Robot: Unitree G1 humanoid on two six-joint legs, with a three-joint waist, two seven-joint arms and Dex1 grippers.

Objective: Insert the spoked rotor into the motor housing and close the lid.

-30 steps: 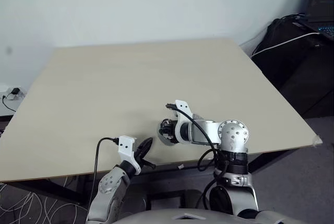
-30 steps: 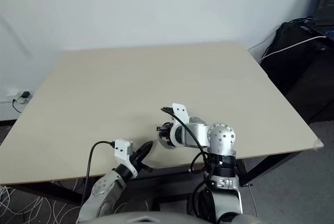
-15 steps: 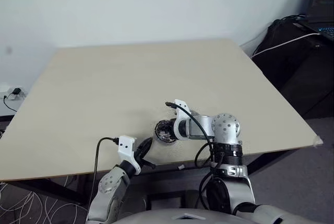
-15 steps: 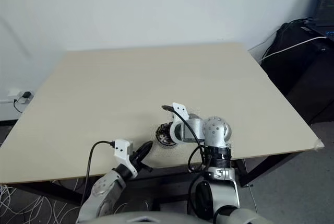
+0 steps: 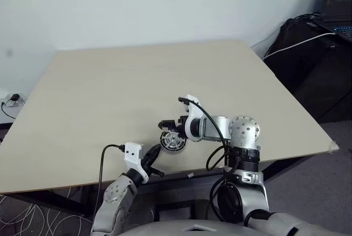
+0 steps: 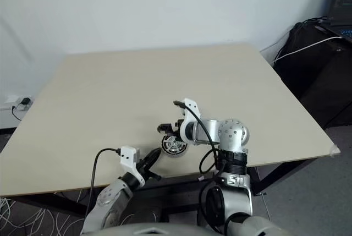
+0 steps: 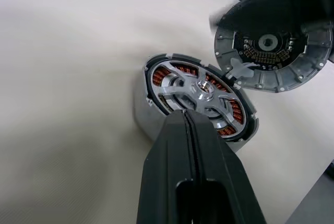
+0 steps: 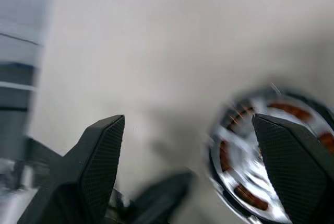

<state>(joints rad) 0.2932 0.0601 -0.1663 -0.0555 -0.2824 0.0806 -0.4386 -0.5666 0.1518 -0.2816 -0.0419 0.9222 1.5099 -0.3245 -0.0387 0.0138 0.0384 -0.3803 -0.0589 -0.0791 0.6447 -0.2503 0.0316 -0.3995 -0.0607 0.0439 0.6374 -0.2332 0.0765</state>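
Pale wooden desk (image 5: 137, 82), motor housing (image 7: 195, 104) lying flat near its front edge, between the two arms. Copper windings show in a ring under the pale spokes; the spoked rotor (image 7: 201, 89) sits inside the housing, hub up. In the head views the assembly reads as a small round disc (image 5: 174, 141) just in front of the right arm's wrist. Right claw (image 8: 188, 156) hangs over it, fingers spread wide apart, gripping nothing; the rotor and windings appear blurred partly behind its right-hand finger. The lid (image 7: 274, 46) appears in the left wrist view beside and above the housing, tilted, its dark inner face with a ribbed grey rim turned toward the camera; whether it rests on the desk or is supported, cannot tell. Left claw (image 7: 189, 125) is closed, empty, fingers pressed together, tips just short of the housing rim, near the desk's front edge (image 5: 151, 156).
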